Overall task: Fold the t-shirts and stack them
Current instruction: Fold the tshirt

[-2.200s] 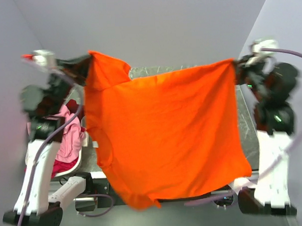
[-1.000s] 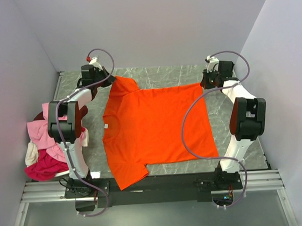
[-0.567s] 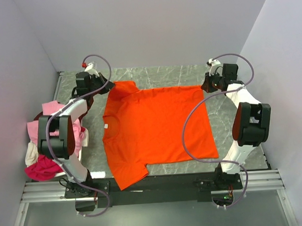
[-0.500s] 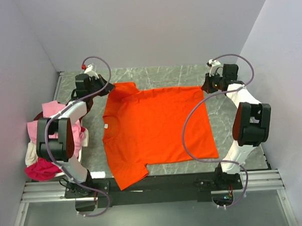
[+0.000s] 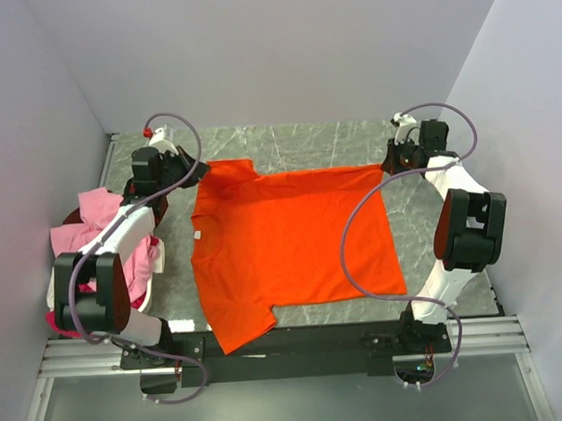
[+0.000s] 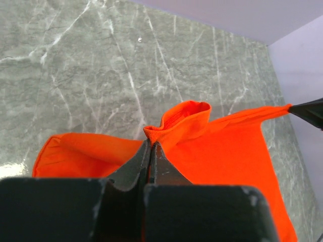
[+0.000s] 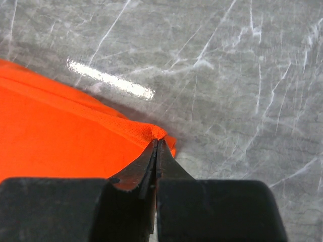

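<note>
Risk: the orange t-shirt lies spread on the bench, with its near sleeve reaching past the front edge. Further pulling on the far edge could drag the cloth askew. An uneven release could leave folds at the far sleeve.

- Left end effector: closed, pinching a fold of the far sleeve.
- Right end effector: closed, pinching the far hem corner.

The other t-shirts are heaped at the left.
</note>
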Controlling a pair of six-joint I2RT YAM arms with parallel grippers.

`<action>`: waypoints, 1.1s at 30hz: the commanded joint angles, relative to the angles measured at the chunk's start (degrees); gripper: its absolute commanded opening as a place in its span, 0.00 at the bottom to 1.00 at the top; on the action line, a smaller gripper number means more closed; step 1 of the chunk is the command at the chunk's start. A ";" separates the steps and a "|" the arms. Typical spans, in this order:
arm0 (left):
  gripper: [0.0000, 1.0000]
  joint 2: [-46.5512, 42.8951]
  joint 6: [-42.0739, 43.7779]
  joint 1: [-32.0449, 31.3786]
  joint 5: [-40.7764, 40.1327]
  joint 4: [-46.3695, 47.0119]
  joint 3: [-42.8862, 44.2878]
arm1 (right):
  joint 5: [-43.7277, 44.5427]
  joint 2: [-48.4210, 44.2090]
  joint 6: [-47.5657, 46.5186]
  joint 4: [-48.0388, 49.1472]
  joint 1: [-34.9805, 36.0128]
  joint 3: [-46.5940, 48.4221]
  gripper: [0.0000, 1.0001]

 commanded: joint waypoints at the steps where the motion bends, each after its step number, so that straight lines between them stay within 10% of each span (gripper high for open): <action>1: 0.00 -4.19 -1.29 -0.97 -0.20 -0.22 -1.20 | -0.17 -0.47 -0.56 -0.22 -0.68 0.61 0.00; 33: 0.00 -14.04 -3.31 -4.05 -4.50 -1.99 -13.32 | 0.80 0.14 -4.69 -4.61 -0.85 -0.97 0.00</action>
